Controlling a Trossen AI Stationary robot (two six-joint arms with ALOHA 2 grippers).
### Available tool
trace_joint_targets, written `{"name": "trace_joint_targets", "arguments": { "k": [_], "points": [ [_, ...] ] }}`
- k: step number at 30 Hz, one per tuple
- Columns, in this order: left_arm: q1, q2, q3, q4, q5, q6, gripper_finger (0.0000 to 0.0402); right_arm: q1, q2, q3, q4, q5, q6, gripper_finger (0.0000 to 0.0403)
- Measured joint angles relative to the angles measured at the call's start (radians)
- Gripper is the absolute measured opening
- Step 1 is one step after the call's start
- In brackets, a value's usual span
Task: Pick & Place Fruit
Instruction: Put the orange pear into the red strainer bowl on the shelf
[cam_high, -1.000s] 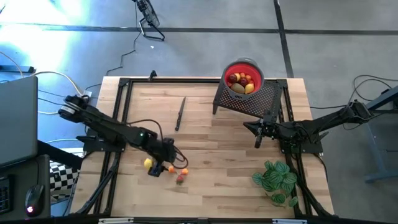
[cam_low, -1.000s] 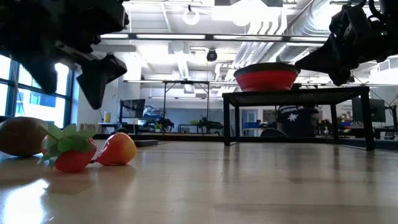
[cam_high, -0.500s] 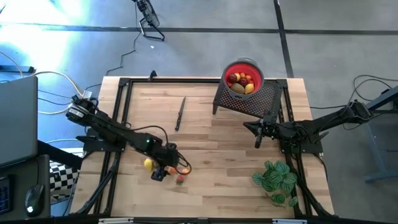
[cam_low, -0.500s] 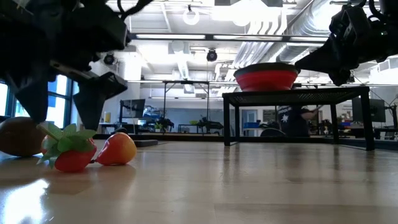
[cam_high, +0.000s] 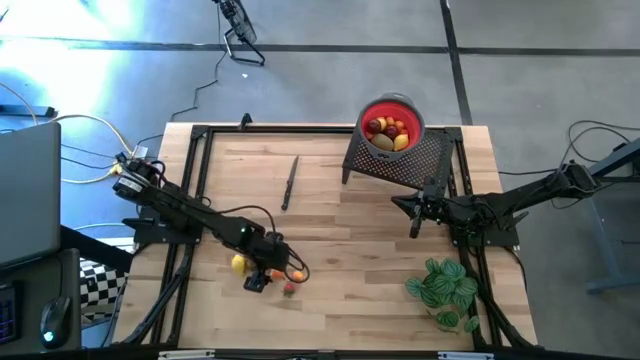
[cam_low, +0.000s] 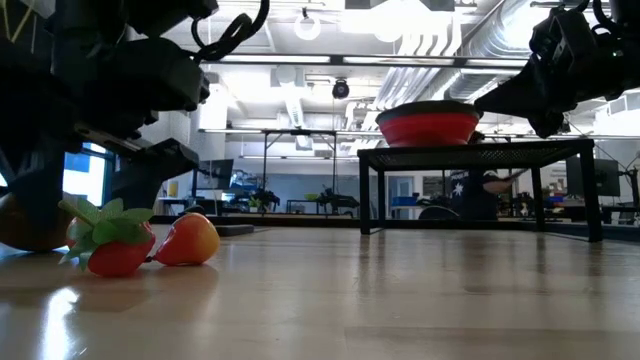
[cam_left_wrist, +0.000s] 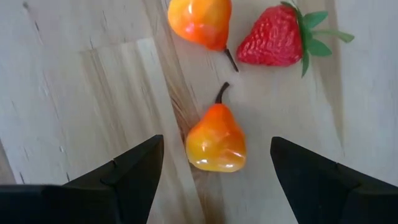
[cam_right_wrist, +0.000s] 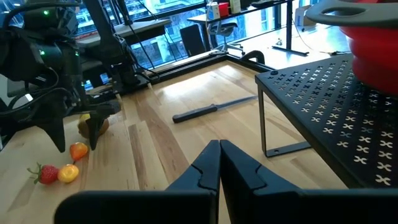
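Your left gripper (cam_left_wrist: 214, 165) is spread wide and empty, fingers straddling one orange pear (cam_left_wrist: 216, 139) on the table (cam_high: 350, 230), stem pointing away from the wrist. Beyond it lie a second pear (cam_left_wrist: 200, 22) and one strawberry (cam_left_wrist: 277, 38). Your right gripper (cam_right_wrist: 220, 163) is clenched, empty, near the rack (cam_high: 400, 160).

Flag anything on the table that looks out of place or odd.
Nothing looks damaged or spilled. A few fruits lie loose on the wood: a pear between the open left tool fingers, a second pear and a strawberry beside it. The knife lies flat, apart.
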Motion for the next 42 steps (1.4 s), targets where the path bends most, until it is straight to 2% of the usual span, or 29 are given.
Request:
{"name": "trace_joint_targets", "arguments": {
  "k": [42],
  "points": [
    [0.000,0.000,0.000,0.017,0.006,-0.020,0.0287,0.000,0.000,0.000,0.000,0.000,-0.003,0.0002]
  ]
}}
